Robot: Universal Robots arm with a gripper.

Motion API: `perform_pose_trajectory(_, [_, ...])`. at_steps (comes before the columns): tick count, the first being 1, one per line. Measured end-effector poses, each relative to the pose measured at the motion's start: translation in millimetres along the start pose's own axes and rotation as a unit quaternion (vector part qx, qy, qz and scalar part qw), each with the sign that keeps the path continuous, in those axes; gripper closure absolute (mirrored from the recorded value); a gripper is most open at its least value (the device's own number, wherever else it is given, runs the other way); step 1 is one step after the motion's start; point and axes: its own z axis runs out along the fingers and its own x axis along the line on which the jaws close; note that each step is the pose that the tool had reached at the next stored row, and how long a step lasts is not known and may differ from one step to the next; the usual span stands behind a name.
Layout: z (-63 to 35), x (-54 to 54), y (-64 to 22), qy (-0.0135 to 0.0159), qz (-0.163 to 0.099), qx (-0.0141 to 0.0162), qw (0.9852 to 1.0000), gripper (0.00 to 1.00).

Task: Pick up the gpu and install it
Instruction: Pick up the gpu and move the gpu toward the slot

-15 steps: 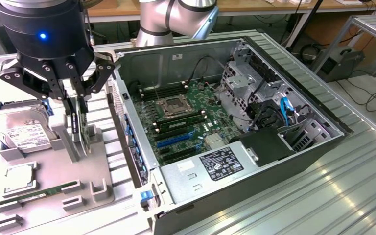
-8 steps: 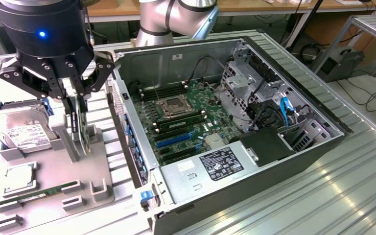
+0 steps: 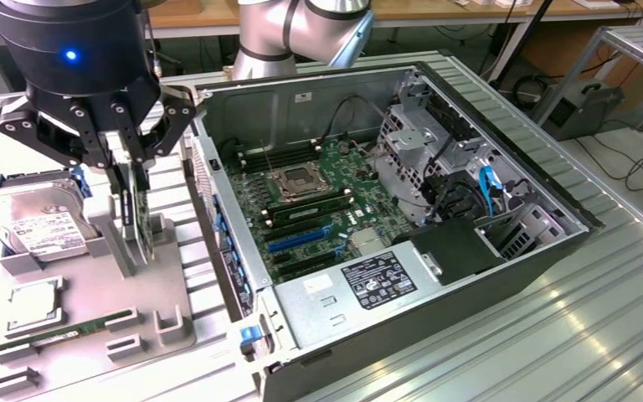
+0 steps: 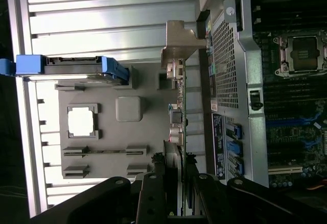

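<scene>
The gpu point(image 4: 180, 106) stands on edge in the grey fixture point(image 3: 177, 289), between the hard drive point(image 3: 33, 219) and the open computer case point(image 3: 545, 251). Its long axis runs parallel to the case's near wall, with the silver bracket point(image 4: 179, 43) at the end farthest from the gripper point(image 3: 131, 180). The gripper's fingers appear clamped on the card.

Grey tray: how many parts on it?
4: blue-framed silver hard drive at the far end, square silver processor in the middle, slim green RAM stick nearer, dark gpu card upright under the tool.
</scene>
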Motion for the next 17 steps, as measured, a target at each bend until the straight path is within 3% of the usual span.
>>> perform_pose_trajectory(17, [-7.2, 0.0, 0.3, 0.0000, 0.000, 0.0000, 1.0000, 0.74])
